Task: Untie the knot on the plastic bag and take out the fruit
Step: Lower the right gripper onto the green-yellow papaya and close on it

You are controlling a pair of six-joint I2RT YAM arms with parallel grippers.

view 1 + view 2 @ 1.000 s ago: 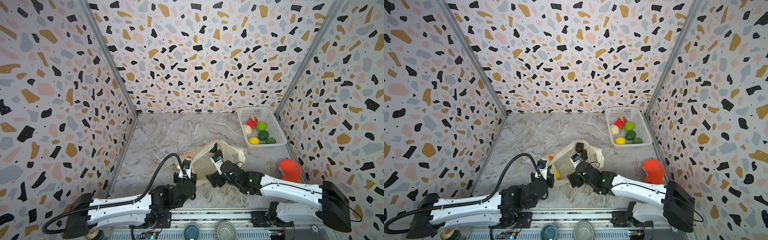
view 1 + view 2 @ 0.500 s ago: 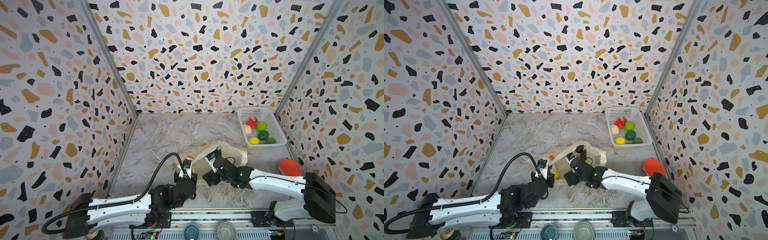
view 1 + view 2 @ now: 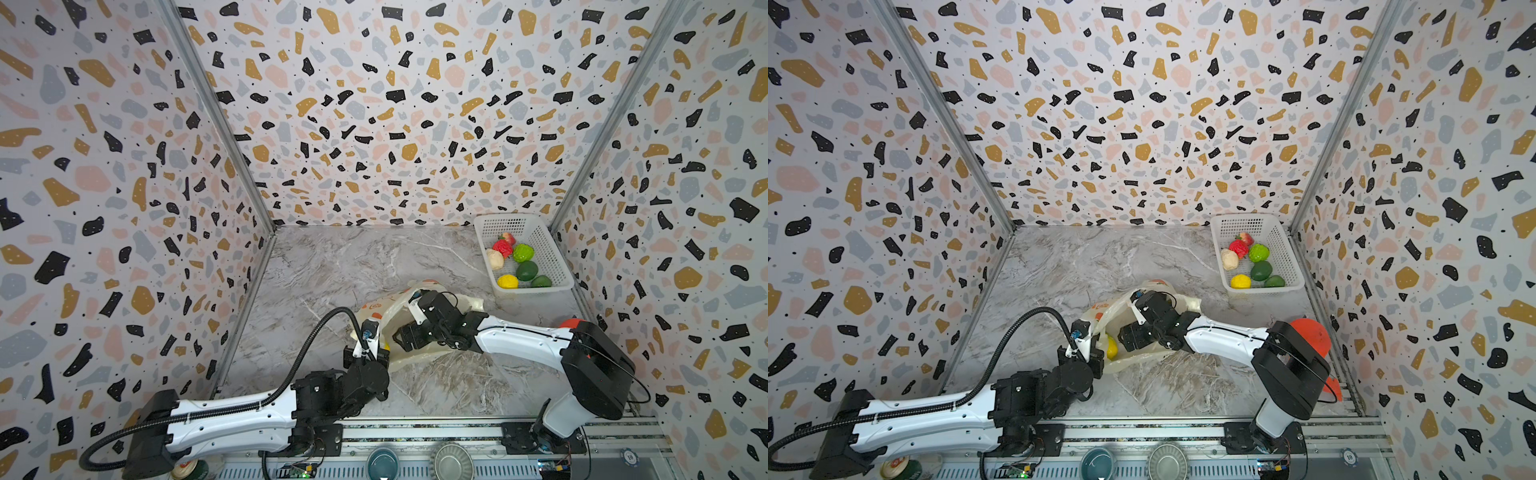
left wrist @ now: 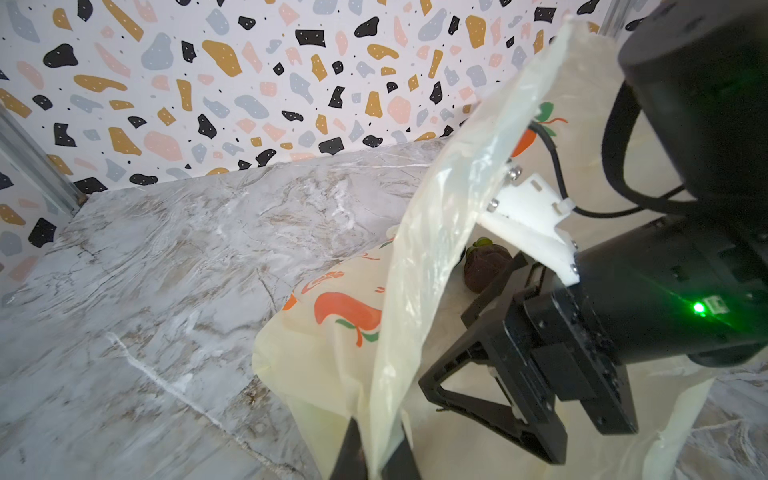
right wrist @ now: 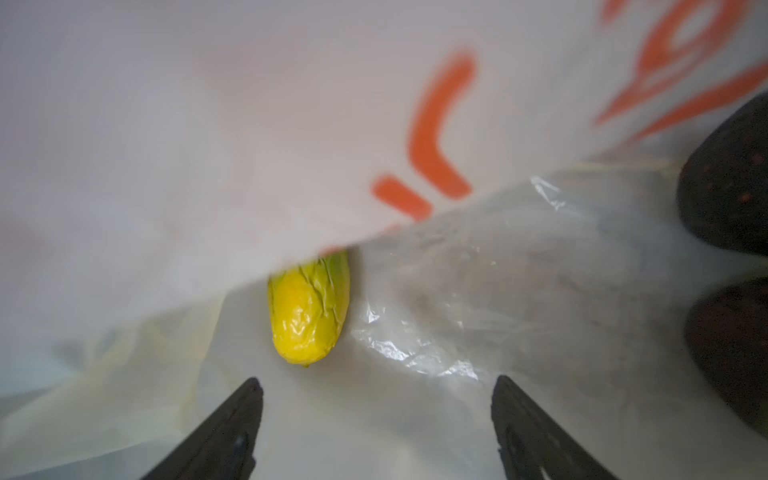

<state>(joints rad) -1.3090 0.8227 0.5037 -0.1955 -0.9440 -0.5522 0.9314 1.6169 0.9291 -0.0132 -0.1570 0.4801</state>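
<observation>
**A:** Your left tool [image 4: 374, 457] is clenched on a fold of the plastic bag [image 4: 449, 187]. That flap stands raised off the desk [image 4: 187, 270].

**B:** Agreed. In both top views you can see the bag near the front middle of the desk, between your two arms, with its mouth open.

**A:** Your right tool [image 5: 376, 386] is inside that mouth. Its jaws are spread wide with nothing between them, and only bag film lies beneath.

**B:** Just ahead of its tips you have a yellow fruit [image 5: 307, 316], apart from both fingers. It is partly tucked under a sagging sheet with orange print.

**A:** In a top view you can find that same yellow fruit [image 3: 1111, 347] between the two tools, at the end of the bag nearest your left tool.

**B:** There is dark fruit [image 4: 484, 266] in the bag too, close beside your right tool.

**A:** Your white basket [image 3: 540, 241] sits in the far right corner of the desk, well apart from the bag. It holds mixed fruit [image 3: 515, 262]: red, green, yellow and pale pieces.
</observation>
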